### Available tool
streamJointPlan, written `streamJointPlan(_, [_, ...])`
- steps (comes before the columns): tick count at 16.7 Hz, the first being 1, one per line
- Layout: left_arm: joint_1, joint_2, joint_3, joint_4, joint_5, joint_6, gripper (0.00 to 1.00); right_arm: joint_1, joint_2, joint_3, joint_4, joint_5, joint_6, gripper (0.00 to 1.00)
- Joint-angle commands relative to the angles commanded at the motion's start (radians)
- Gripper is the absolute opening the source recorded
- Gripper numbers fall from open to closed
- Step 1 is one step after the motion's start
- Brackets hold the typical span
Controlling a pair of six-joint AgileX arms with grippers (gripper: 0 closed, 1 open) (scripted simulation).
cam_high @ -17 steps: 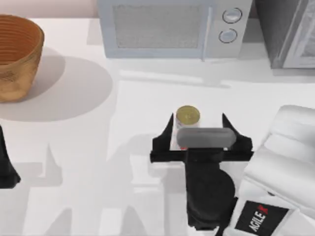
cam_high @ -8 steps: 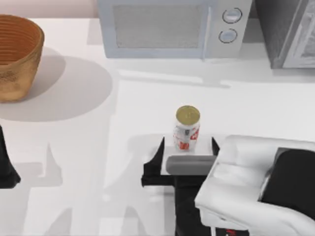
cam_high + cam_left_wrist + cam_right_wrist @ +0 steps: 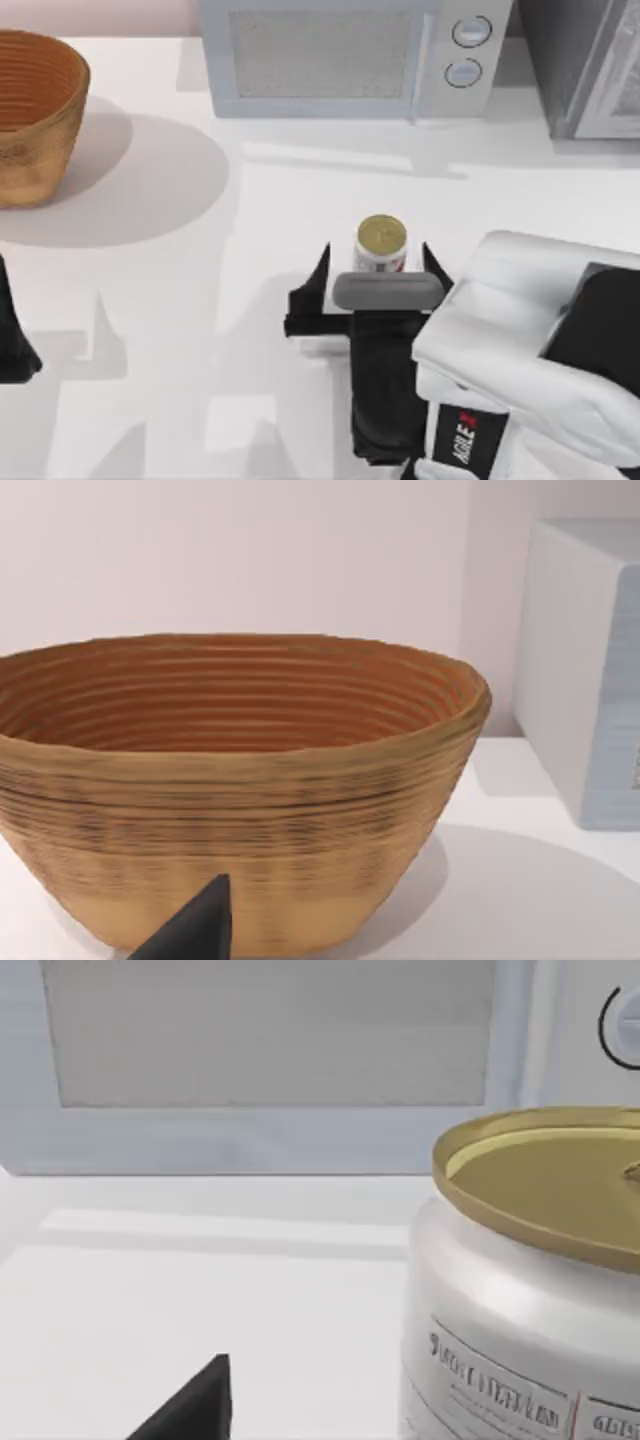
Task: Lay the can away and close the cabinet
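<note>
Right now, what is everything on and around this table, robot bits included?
Small metal can with gold lid: one, silver and gold with a white label, upright at table centre.
Woven basket: one, tan-orange, far left.
Light grey microwave with two round knobs: one, at the back.
Dark grey speckled cabinet: one, back right corner, pale door panel.
White table: one.
Right end effector: black, open, one finger either side of the can.
Left end effector: black, parked at the left edge.
</note>
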Motion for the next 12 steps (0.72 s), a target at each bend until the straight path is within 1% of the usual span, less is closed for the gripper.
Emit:
streamJointPlan(2, [0.0, 0.0, 0.0, 0.0, 0.0, 0.0, 1.0, -0.035, 0.005, 0.033, -0.027, -0.035, 0.0, 1.0])
streamJointPlan(6, [0.0, 0.0, 0.0, 0.0, 0.0, 0.0, 1.0, -0.041, 0.006, 0.039, -0.031, -0.041, -0.001, 1.0])
streamJointPlan(12, [0.0, 0.0, 0.0, 0.0, 0.0, 0.0, 1.0, -0.041, 0.006, 0.039, -0.031, -0.041, -0.001, 0.55])
